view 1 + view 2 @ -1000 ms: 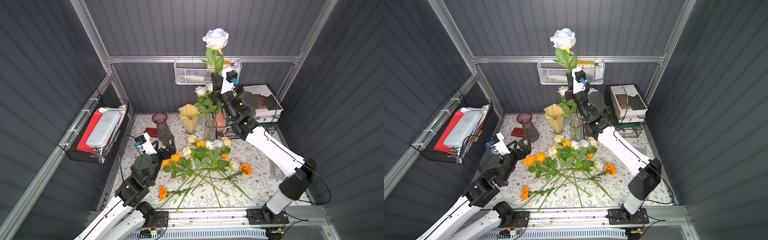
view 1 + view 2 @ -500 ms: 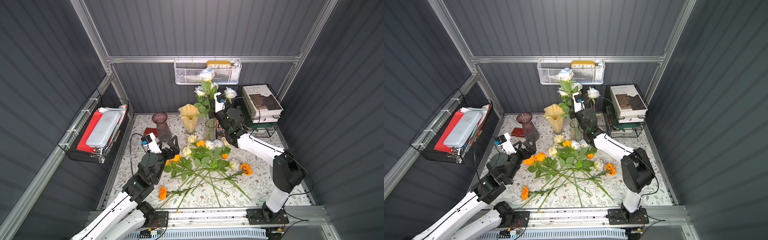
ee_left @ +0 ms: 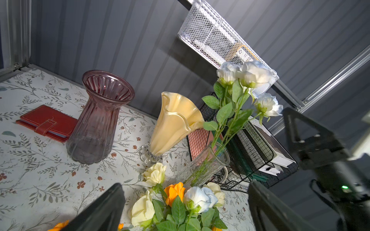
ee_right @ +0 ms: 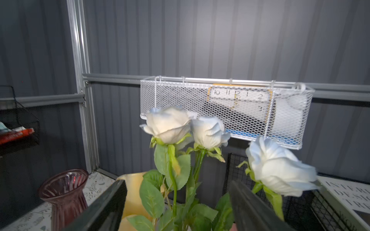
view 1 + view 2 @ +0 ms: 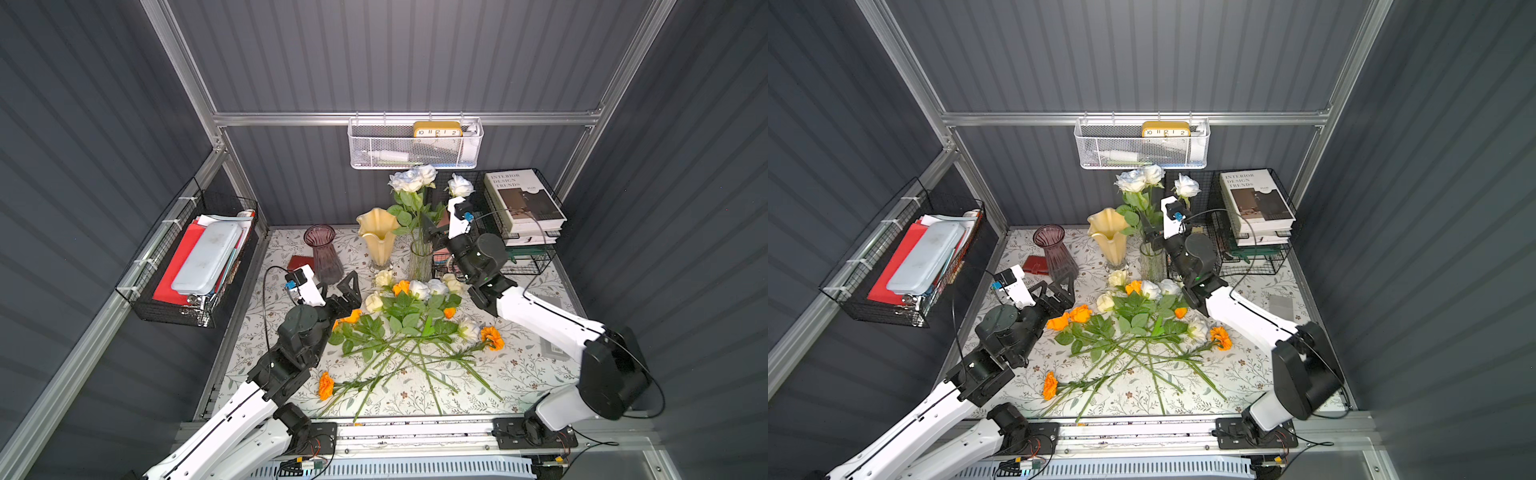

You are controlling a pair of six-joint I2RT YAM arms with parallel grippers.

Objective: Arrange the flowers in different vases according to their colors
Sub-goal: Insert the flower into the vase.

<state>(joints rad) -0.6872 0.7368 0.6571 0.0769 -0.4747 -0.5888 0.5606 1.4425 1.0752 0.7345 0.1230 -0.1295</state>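
Three white leafy-stemmed roses [image 4: 208, 130] are now stood in the clear textured glass cylinder vase [image 5: 420, 262] just ahead of the right gripper [image 4: 176, 192], whose jaws have been parted from the last stem, so another bloom is judged sorted.

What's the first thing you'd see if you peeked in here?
Three tall white roses stand in the clear glass vase at the back of the table. In front lies a jumbled heap of orange, cream and white flowers, while the purple vase and yellow vase beside it stand empty.
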